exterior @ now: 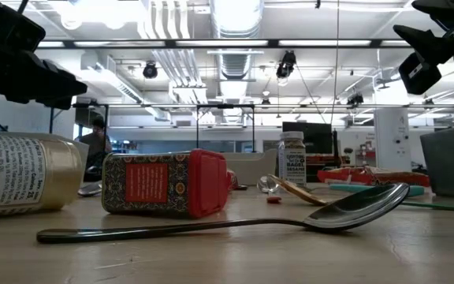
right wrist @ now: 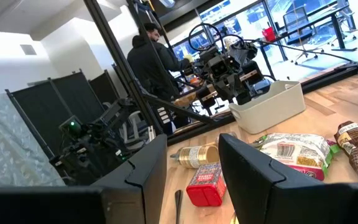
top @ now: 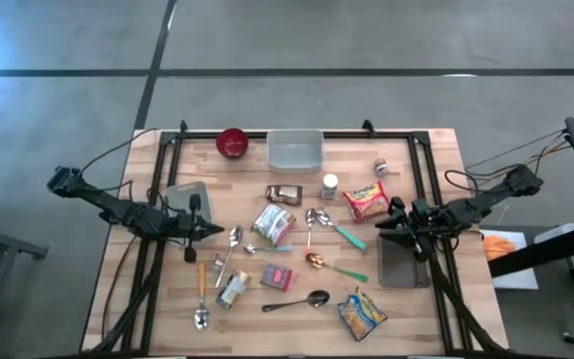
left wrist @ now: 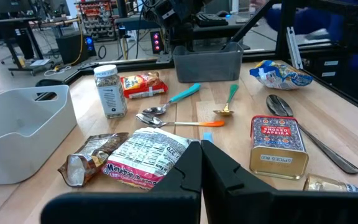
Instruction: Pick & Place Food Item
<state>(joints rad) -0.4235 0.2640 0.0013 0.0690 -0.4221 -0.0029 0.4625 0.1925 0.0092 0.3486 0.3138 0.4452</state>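
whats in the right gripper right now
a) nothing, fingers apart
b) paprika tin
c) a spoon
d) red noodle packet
a: in the right wrist view the right gripper has its fingers apart with only air between them, and the paprika tin lies on the table beyond.

We see the left arm reaching in from the table's left side, its left gripper [top: 210,230] raised above the surface with both fingers [left wrist: 219,167] pressed together (no gap shows between the tips). The right arm reaches in from the right side, and its right gripper [top: 385,227] hangs clear of the table with the fingers [right wrist: 253,167] parted and nothing between them. We note that the two grippers point toward each other across the table's middle, well apart.
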